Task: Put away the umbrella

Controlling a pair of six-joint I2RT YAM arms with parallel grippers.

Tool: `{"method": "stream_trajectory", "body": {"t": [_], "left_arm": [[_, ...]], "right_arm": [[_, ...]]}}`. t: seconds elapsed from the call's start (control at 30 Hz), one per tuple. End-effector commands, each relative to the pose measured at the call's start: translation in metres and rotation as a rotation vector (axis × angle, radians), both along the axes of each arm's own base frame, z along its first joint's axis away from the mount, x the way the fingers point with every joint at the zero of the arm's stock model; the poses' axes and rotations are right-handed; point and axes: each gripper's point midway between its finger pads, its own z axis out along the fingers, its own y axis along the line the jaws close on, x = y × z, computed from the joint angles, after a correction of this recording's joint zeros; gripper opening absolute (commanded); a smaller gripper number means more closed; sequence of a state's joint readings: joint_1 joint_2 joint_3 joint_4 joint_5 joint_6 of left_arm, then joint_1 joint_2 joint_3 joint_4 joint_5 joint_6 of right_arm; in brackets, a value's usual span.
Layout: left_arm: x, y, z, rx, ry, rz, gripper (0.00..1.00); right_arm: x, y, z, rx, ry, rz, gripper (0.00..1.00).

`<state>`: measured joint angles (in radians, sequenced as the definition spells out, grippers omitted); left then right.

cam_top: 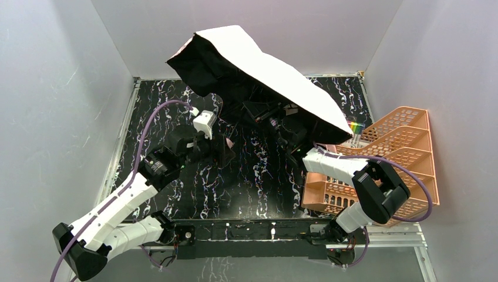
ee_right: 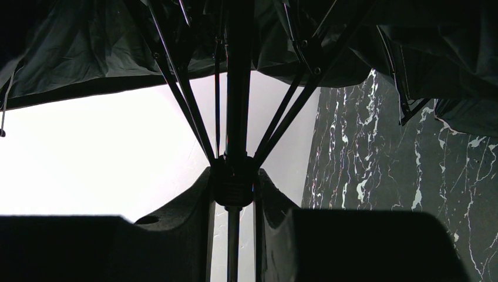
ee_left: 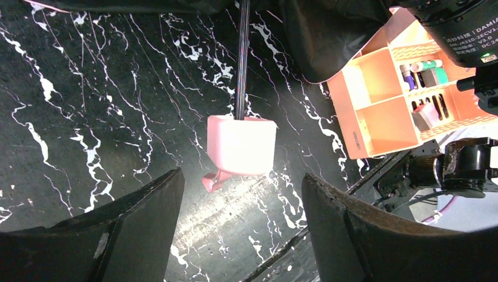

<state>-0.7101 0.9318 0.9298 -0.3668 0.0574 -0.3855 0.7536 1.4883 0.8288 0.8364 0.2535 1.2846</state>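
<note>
The umbrella (cam_top: 264, 64) stands opened over the back of the table, pale on top and black underneath. Its ribs (ee_right: 182, 100) fan out from a black runner (ee_right: 234, 185) on the shaft, and my right gripper (ee_right: 234, 182) is shut on that runner, jaws pressed to both sides. In the top view the right gripper (cam_top: 292, 147) reaches under the canopy. My left gripper (ee_left: 241, 182) is open. The pink stubby handle (ee_left: 241, 144) and its strap (ee_left: 214, 180) hang just beyond the fingertips, untouched, with the dark shaft (ee_left: 242, 59) rising from the handle.
An orange mesh organiser rack (cam_top: 405, 147) stands at the right edge of the black marbled table (cam_top: 258, 182); its compartments (ee_left: 376, 100) hold small bottles and markers. Grey walls close in the left, back and right sides.
</note>
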Motion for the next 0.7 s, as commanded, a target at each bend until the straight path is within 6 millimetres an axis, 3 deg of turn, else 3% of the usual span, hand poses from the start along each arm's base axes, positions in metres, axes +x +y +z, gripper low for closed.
{"method": "stream_trajectory", "body": {"t": [0.0,0.2,0.4,0.43,0.53,0.57,0.67], "left_arm": [[0.008,-0.003,0.006,0.004,-0.056,-0.003,0.7],[0.018,-0.01,0.009,0.014,-0.095,-0.02,0.58],[0.02,-0.013,0.006,0.028,-0.095,-0.042,0.4],[0.02,-0.013,0.006,0.027,-0.097,-0.04,0.36],[0.023,-0.011,0.008,0.022,-0.114,-0.018,0.08],[0.026,-0.01,0.012,0.016,-0.126,-0.009,0.03],[0.055,-0.015,0.075,-0.083,-0.285,0.089,0.01]], "right_arm": [[0.001,-0.004,0.058,0.122,-0.114,-0.01,0.0],[0.0,-0.003,0.057,0.123,-0.111,-0.002,0.0],[-0.001,-0.003,0.059,0.131,-0.111,0.001,0.0],[0.0,-0.003,0.058,0.129,-0.11,0.0,0.0],[-0.005,0.003,0.055,0.128,-0.094,0.046,0.0],[-0.007,0.007,0.051,0.108,-0.062,0.081,0.0],[-0.029,0.024,0.045,-0.037,-0.033,0.193,0.0]]}}
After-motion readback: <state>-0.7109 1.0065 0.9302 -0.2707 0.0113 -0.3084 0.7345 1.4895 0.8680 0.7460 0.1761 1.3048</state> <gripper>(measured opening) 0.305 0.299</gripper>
